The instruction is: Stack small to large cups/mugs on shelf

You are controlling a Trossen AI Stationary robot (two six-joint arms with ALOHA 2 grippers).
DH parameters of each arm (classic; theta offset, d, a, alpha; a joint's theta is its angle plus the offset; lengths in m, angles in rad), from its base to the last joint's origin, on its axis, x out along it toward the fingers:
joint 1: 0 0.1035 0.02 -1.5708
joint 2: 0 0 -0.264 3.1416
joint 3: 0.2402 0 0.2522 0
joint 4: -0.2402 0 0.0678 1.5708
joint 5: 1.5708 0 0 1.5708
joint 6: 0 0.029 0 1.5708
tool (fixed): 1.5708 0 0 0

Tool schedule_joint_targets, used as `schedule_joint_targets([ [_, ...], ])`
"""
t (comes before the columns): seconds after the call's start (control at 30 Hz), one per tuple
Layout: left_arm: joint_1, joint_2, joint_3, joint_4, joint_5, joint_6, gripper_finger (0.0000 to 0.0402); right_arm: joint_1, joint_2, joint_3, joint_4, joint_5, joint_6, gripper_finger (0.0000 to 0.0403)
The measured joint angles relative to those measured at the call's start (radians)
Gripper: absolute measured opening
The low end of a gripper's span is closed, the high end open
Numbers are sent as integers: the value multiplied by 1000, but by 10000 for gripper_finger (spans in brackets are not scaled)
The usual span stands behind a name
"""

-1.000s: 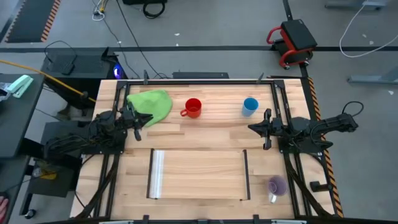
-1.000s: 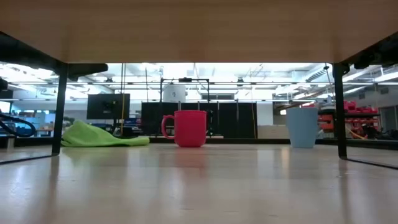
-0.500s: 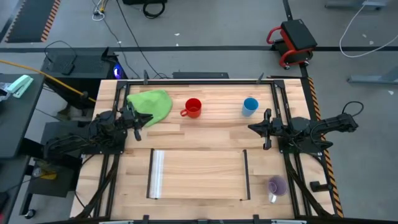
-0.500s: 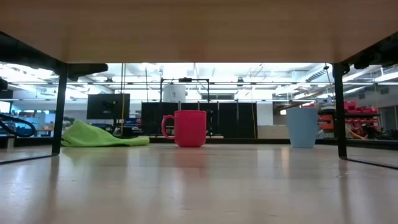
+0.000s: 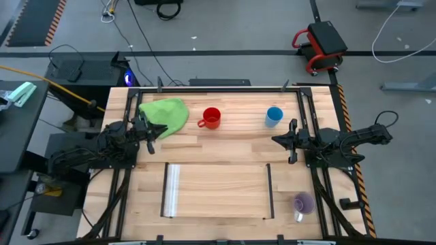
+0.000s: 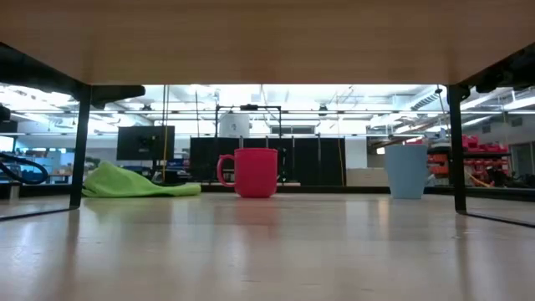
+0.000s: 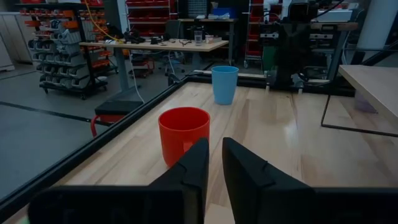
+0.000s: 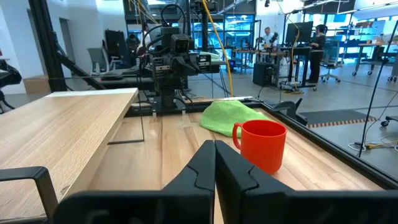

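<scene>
A red mug (image 5: 212, 118) with a handle and a light-blue cup (image 5: 274, 116) stand upright on their bases at the table's far side. A translucent purple mug (image 5: 302, 203) stands at the near right corner, beside the shelf. The shelf (image 5: 218, 190), a light wooden panel on thin dark legs, stands over the table's near middle with nothing on it. My left gripper (image 5: 151, 133) is held raised at the table's left and faces the red mug (image 7: 183, 135). Its fingers are together but for a thin slit. My right gripper (image 5: 283, 141) rests at the right, shut and empty.
A green cloth (image 5: 165, 114) lies at the far left, just beyond my left gripper. The table has a black frame along its edges (image 5: 304, 109). Bare wood lies between the two grippers and between the mugs and the shelf.
</scene>
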Motion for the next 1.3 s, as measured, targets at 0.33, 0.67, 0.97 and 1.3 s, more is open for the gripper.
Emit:
schedule_joint_targets([
  [0.33, 0, 0, 0, 0, 0, 0, 61, 0, 0, 0, 0, 0, 0, 9],
  [0.67, 0, 0, 0, 0, 0, 0, 54, 0, 0, 0, 0, 0, 0, 9],
  [0.97, 0, 0, 0, 0, 0, 0, 61, 0, 0, 0, 0, 0, 0, 9],
  [1.3, 0, 0, 0, 63, 0, -130, 54, 0, 0, 0, 0, 0, 0, 9],
])
